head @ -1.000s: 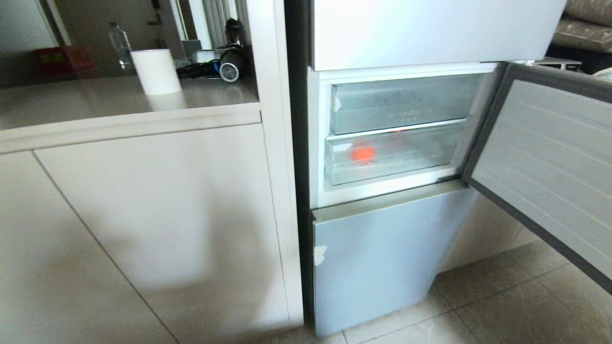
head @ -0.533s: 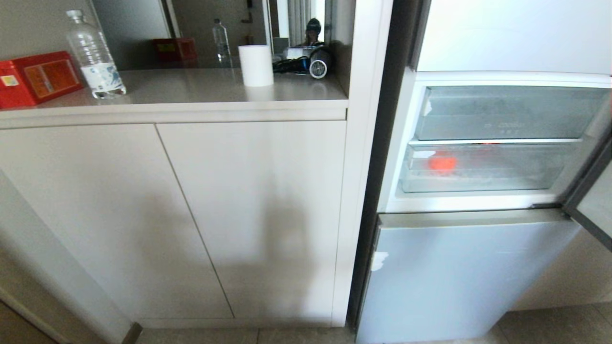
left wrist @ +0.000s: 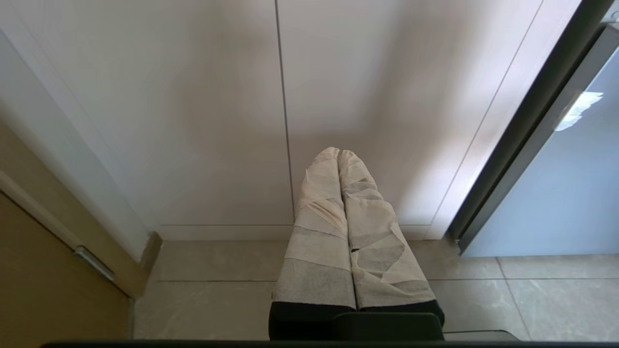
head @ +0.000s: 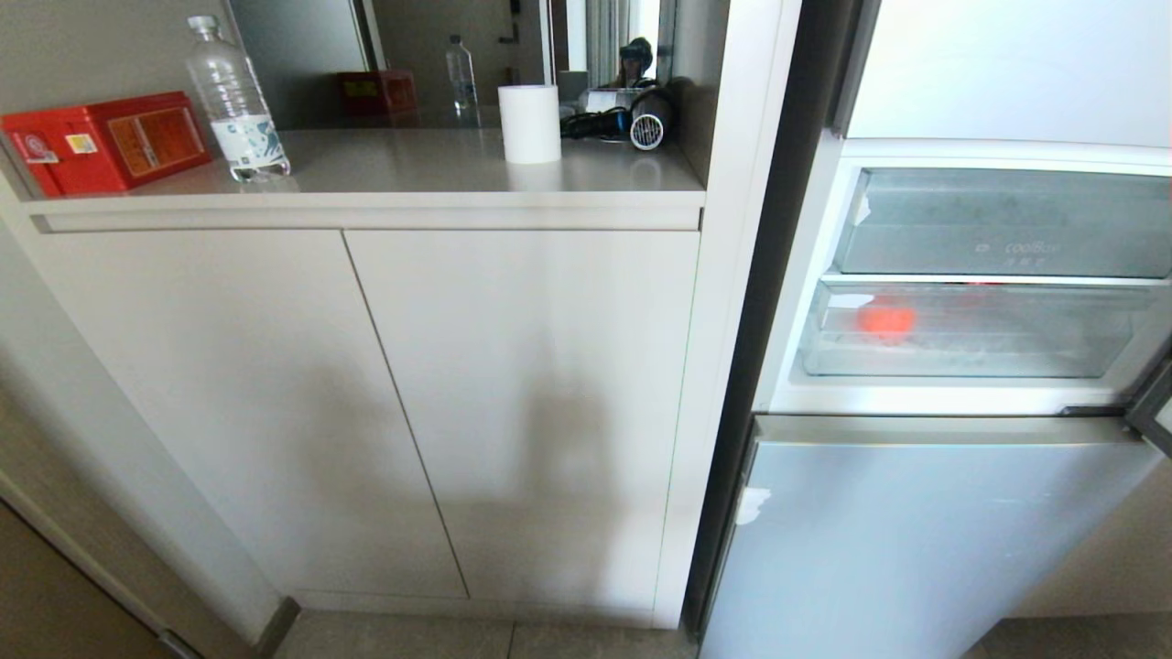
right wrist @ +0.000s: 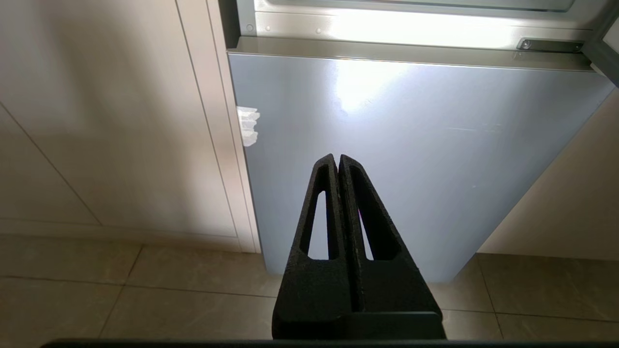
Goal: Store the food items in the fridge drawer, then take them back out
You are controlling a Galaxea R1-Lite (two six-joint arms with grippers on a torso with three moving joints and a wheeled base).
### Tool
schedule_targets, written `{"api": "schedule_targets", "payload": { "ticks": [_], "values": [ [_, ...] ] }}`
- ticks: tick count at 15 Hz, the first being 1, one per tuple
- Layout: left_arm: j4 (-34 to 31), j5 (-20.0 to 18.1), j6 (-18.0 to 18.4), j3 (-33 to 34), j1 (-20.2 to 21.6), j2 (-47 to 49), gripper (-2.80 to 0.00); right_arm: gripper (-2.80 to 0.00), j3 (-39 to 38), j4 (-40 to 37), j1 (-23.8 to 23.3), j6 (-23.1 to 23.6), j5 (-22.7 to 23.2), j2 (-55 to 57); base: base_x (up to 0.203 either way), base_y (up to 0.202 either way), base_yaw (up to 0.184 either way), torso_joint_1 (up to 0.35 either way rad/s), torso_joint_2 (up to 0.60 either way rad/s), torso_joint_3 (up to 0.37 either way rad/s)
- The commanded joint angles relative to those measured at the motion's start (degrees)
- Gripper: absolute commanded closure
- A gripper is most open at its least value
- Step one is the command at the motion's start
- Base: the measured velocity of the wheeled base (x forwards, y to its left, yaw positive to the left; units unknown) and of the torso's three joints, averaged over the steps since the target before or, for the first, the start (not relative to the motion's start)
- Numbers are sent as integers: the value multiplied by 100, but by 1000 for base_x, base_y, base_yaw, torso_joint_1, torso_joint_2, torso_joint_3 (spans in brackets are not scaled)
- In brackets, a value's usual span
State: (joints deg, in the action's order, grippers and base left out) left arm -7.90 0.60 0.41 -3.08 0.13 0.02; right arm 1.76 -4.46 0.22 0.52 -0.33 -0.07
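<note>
View swung left vs a sec ago: fridge now at frame right. Apple sits in closed drawer. Both tools, left & right, pressed together, empty, parked low. Retrieval prob next.

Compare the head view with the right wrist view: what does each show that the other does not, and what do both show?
Only the head view shows the red fruit inside the clear fridge drawer, the bin above, and the counter with a red box, water bottle and white roll.

Only the right wrist view shows the right tool, shut, pointing at the lower fridge door, with floor tiles below.

Both show that blue-grey door, the white tape scrap at its edge, and the pale cabinet beside it.
</note>
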Motion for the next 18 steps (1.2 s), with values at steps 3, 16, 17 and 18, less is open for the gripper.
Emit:
{"api": "schedule_targets", "payload": {
  "ticks": [3, 16, 17, 18],
  "values": [
    [-1, 2, 3, 1, 4, 6, 0, 0, 0, -2, 4, -17, -11, -1, 0, 0, 0, 0, 0, 0],
    [-1, 2, 3, 1, 4, 6, 0, 0, 2068, 1642, 55, -367, 458, 4828, 0, 0, 0, 0, 0, 0],
    [-1, 2, 3, 1, 4, 6, 0, 0, 2120, 2017, 110, -395, 513, 5355, 0, 0, 0, 0, 0, 0],
    [-1, 2, 0, 1, 4, 6, 0, 0, 2163, 2415, 203, -430, 554, 5924, 0, 0, 0, 0, 0, 0]
  ]
}}
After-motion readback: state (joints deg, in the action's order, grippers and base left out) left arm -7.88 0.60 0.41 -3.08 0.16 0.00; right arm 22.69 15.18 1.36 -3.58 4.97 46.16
